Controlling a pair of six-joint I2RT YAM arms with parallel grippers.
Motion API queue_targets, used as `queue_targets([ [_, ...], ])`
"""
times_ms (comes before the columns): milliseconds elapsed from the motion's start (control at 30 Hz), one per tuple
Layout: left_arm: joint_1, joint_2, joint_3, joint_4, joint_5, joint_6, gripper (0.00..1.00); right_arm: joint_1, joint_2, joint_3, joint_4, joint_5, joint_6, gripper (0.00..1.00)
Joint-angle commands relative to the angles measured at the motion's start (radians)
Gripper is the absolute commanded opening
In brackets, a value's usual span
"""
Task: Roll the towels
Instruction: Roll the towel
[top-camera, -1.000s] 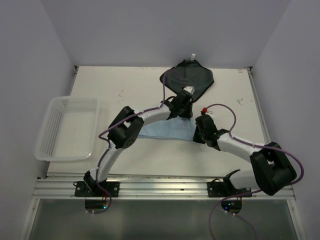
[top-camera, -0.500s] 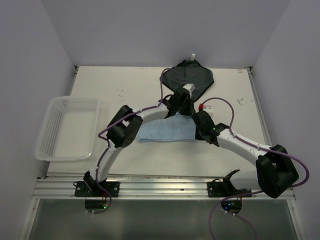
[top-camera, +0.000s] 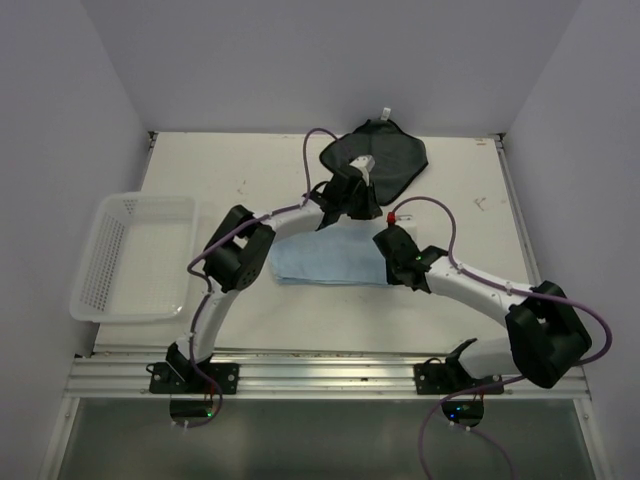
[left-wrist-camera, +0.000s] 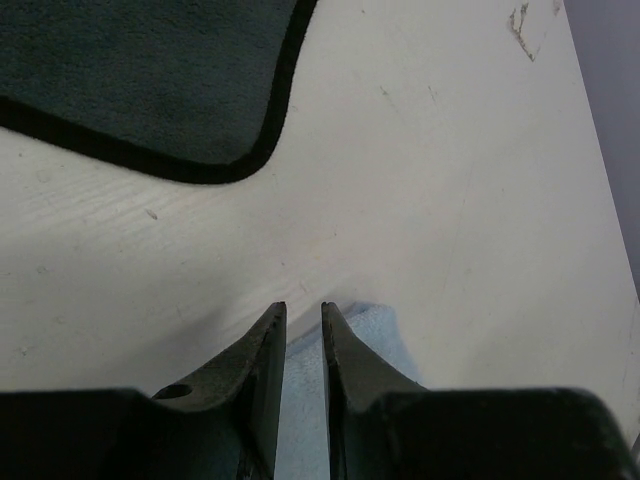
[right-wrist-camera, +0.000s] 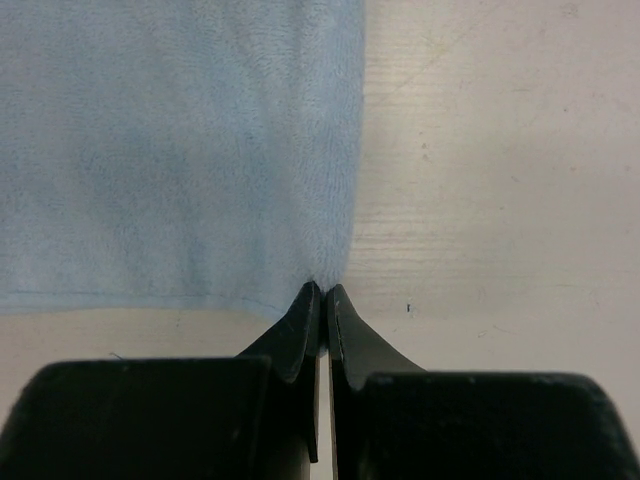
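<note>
The light blue towel (top-camera: 325, 262) lies folded flat on the table's middle. My left gripper (top-camera: 338, 218) stands at its far edge; in the left wrist view the narrow jaws (left-wrist-camera: 303, 308) are empty, with the blue towel (left-wrist-camera: 375, 330) lying below them. My right gripper (top-camera: 390, 275) is shut on the towel's near right corner, which the right wrist view shows pinched at the tips (right-wrist-camera: 322, 290), with the blue towel (right-wrist-camera: 180, 150) spreading away to the left. The dark grey towel (top-camera: 385, 160) lies at the back, just beyond the left gripper, its black-edged corner (left-wrist-camera: 140, 80) ahead.
A white mesh basket (top-camera: 100, 270) stands at the table's left edge. A small white tag (top-camera: 382, 112) sticks out at the dark towel's far side. Walls close in the table on three sides.
Both grippers have risen a little, the left one also shifting slightly toward the back, and the blue towel lies much where it was. The left gripper sits closer to the dark towel.
</note>
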Motion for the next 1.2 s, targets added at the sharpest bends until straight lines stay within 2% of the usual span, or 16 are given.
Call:
queue_targets([
  [0, 0.01, -0.057, -0.02, 0.07, 0.028, 0.009, 0.24, 0.02, 0.015, 0.04, 0.022, 0.015, -0.003, 0.0],
  [233, 0.015, -0.095, -0.067, 0.094, 0.051, 0.018, 0.26, 0.023, 0.038, 0.029, 0.061, 0.029, 0.034, 0.0],
  [567, 0.018, -0.153, -0.153, 0.12, 0.059, 0.023, 0.27, 0.045, 0.066, 0.051, 0.104, -0.022, -0.024, 0.0],
  [933, 0.019, -0.143, -0.141, 0.143, 0.094, 0.004, 0.28, 0.074, 0.086, 0.031, 0.131, -0.028, -0.02, 0.0],
  [1167, 0.019, -0.11, -0.126, 0.2, 0.198, -0.06, 0.45, 0.075, 0.114, 0.005, 0.174, -0.025, -0.02, 0.0],
])
